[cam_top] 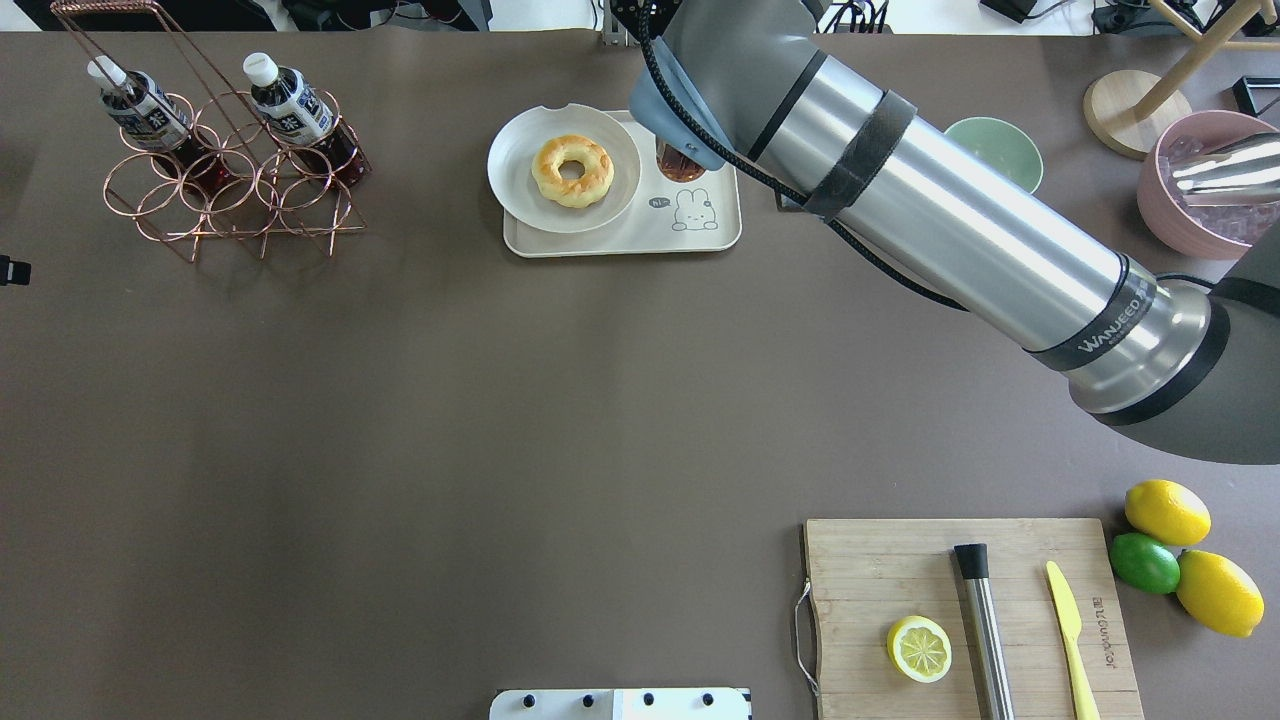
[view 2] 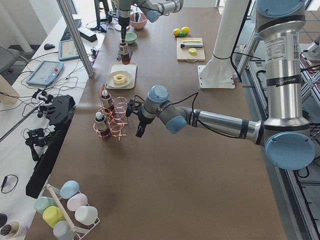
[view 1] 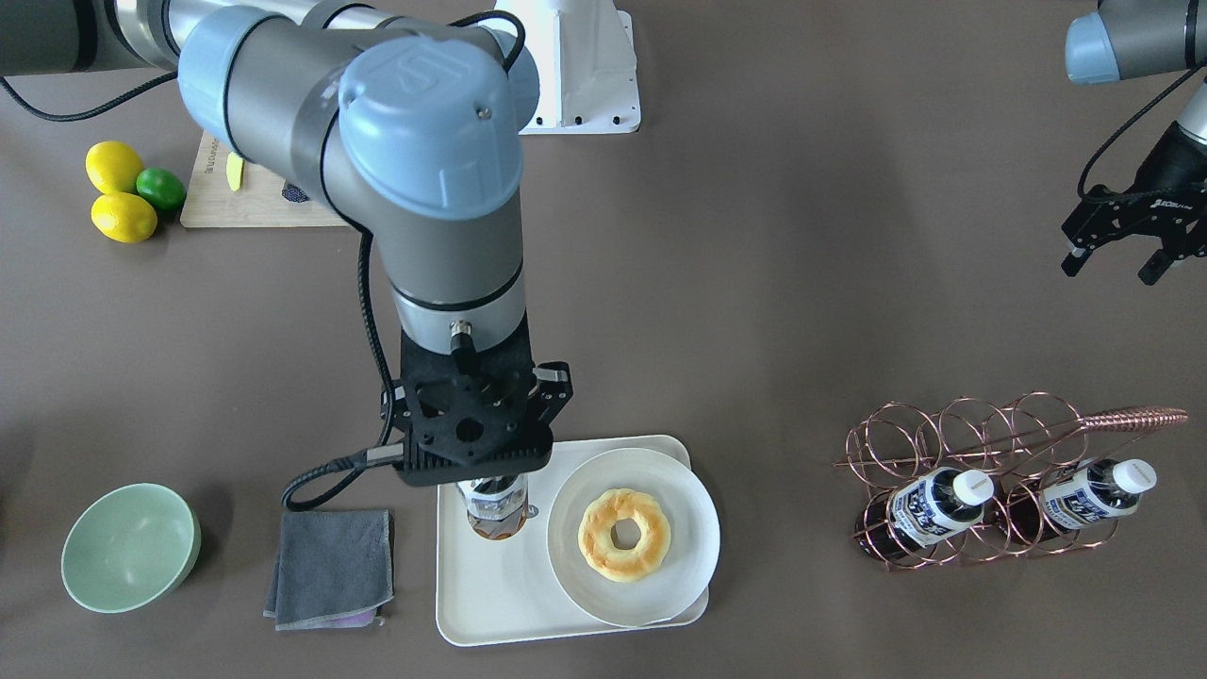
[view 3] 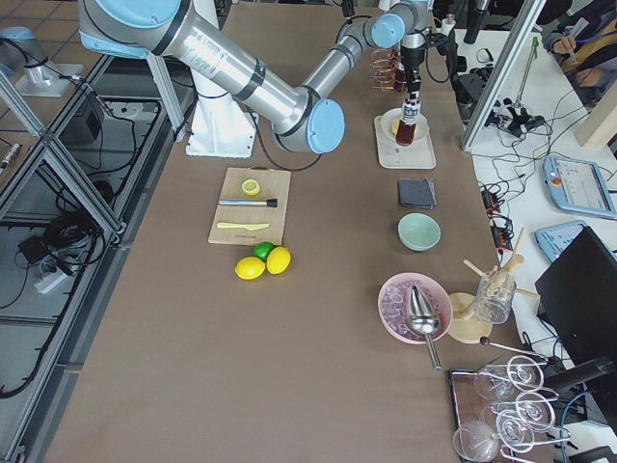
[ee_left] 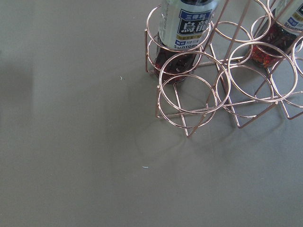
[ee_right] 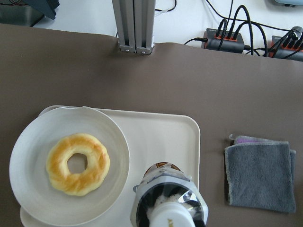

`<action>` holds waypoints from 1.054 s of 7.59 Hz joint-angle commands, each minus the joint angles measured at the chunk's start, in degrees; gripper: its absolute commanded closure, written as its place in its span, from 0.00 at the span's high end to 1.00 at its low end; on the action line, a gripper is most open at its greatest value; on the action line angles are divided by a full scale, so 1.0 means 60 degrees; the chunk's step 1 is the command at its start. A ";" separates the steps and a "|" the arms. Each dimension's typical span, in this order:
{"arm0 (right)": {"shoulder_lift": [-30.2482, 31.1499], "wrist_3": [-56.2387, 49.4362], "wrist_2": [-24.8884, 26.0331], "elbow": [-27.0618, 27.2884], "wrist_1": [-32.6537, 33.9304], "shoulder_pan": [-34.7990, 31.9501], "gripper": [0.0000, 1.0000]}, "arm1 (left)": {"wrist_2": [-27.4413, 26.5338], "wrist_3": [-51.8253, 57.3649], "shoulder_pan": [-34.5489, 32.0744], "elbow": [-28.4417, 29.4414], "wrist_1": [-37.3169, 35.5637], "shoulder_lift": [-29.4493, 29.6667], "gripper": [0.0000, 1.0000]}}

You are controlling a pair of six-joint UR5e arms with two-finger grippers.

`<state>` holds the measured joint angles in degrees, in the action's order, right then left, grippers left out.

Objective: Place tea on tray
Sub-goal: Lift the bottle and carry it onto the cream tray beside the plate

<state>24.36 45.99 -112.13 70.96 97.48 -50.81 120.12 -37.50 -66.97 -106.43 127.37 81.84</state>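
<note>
A tea bottle (view 1: 494, 509) hangs upright above the bare end of the cream tray (view 1: 490, 599), beside the round plate. My right gripper (view 1: 490, 469) is directly above it and shut on its top. The right wrist view looks down at a slant on the bottle (ee_right: 166, 198) and the tray (ee_right: 161, 137). In the overhead view its brown base (cam_top: 680, 166) shows next to the tray's rabbit drawing (cam_top: 694, 212). Two more tea bottles (view 1: 938, 505) (view 1: 1094, 490) lie in a copper wire rack (view 1: 981, 443). My left gripper (view 1: 1122, 266) is open and empty, above the table near the rack.
A white plate (view 1: 674, 471) with a doughnut (view 1: 624, 534) fills the tray's other half. A grey cloth (view 1: 332, 566) and a green bowl (view 1: 130, 547) lie beside the tray. A wooden board (cam_top: 880, 560) with a lemon half, knife and bar tool, plus lemons (cam_top: 1166, 512), sits near the robot.
</note>
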 commanded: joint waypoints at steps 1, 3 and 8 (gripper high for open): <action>-0.0438 -0.0472 -0.0222 -0.2079 -0.1477 -0.0262 0.00 | -0.0040 -0.0720 -0.0001 -0.0146 0.0056 -0.0002 0.98; -0.0529 -0.0442 -0.0456 -0.2159 -0.1467 -0.0218 0.00 | -0.0040 -0.0707 -0.0015 -0.0132 0.0056 -0.0002 0.98; -0.0281 -0.0428 -0.0370 -0.1984 -0.1452 0.0046 0.00 | -0.0040 -0.0649 -0.0074 -0.0337 0.0129 -0.0412 0.98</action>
<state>21.74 43.62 -114.45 58.62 88.81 -50.86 119.88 -41.60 -67.32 -107.95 127.94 80.46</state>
